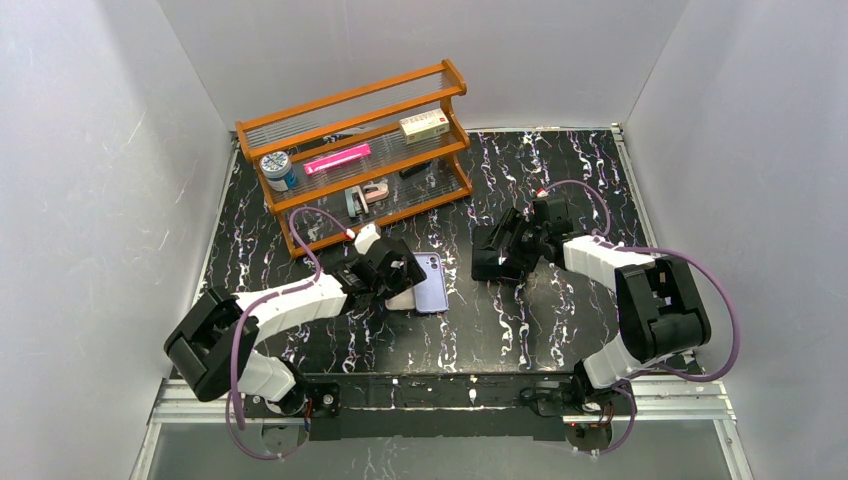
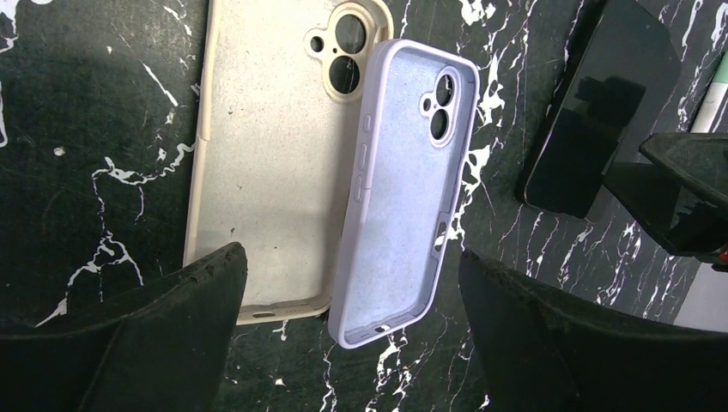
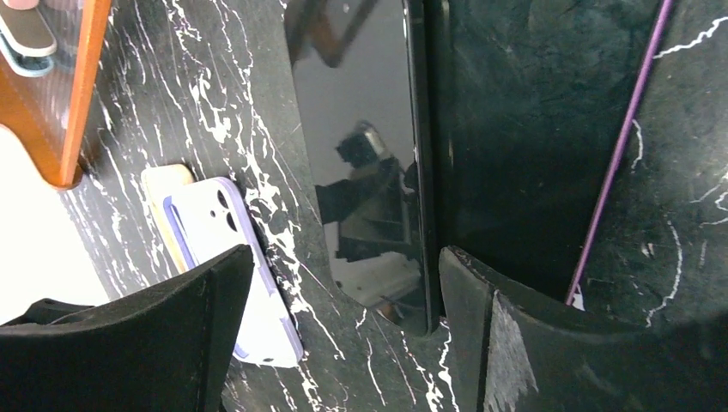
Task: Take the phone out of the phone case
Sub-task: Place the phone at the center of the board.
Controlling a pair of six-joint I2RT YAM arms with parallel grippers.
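An empty lilac phone case (image 2: 403,189) lies inside-up on the black marble table, overlapping the edge of an empty beige case (image 2: 266,163). My left gripper (image 2: 350,257) is open just above their near ends and holds nothing. The black phone (image 3: 369,154) lies bare and screen-up to the right of the cases; it also shows in the left wrist view (image 2: 592,103). My right gripper (image 3: 343,257) is open, and the phone's near corner sits between its fingers, close to the right finger (image 3: 481,326). In the top view the left gripper (image 1: 405,275) and right gripper (image 1: 505,258) face each other.
A wooden three-tier rack (image 1: 360,150) stands at the back left holding a jar, a pink item, a small box and tools. Its corner shows in the right wrist view (image 3: 77,86). A purple cable (image 3: 618,146) runs beside the right gripper. White walls enclose the table.
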